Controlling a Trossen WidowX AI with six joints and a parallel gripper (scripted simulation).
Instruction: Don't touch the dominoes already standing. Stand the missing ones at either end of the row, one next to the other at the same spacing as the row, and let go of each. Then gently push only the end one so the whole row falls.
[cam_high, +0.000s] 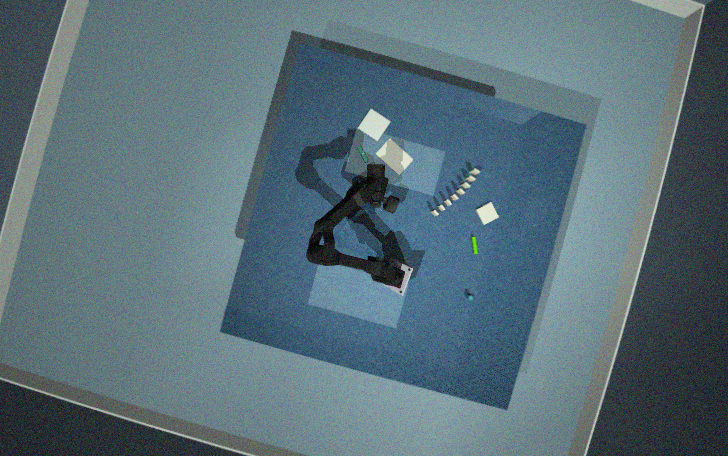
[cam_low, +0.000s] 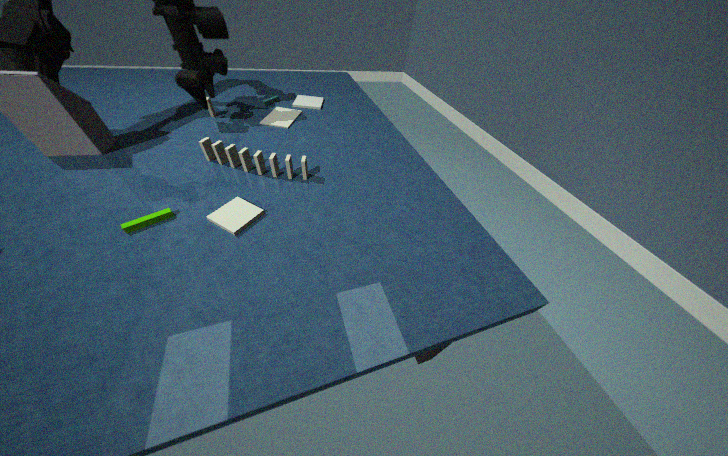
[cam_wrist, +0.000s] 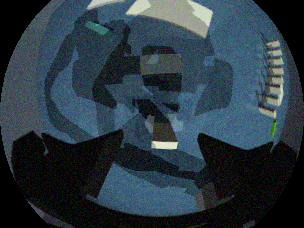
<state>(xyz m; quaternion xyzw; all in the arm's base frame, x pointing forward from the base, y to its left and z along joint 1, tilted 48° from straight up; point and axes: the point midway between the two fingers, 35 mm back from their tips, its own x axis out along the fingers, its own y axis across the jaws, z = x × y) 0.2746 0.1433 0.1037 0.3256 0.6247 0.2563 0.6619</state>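
Several cream dominoes (cam_high: 454, 197) (cam_low: 245, 159) (cam_wrist: 276, 70) stand upright in a slightly curved row. One more domino (cam_low: 210, 107) (cam_wrist: 164, 145) stands upright by itself, away from the row on the robot's side. My gripper (cam_low: 207, 96) (cam_wrist: 161, 136) points down just over this lone domino and is wide open. In the wrist view the domino shows in the gap between the two dark fingers, touching neither. In the top view the arm hides the lone domino and the fingertips.
White flat tiles lie near the arm (cam_high: 373, 124) (cam_low: 308, 101) and beside the row (cam_high: 487, 213) (cam_low: 235, 215); another tile (cam_high: 394, 156) (cam_low: 281, 117) is close to the gripper. A green bar (cam_high: 474, 245) (cam_low: 146, 219), a teal bar (cam_high: 363, 154) (cam_wrist: 97, 27) and a small teal object (cam_high: 470, 297) lie around.
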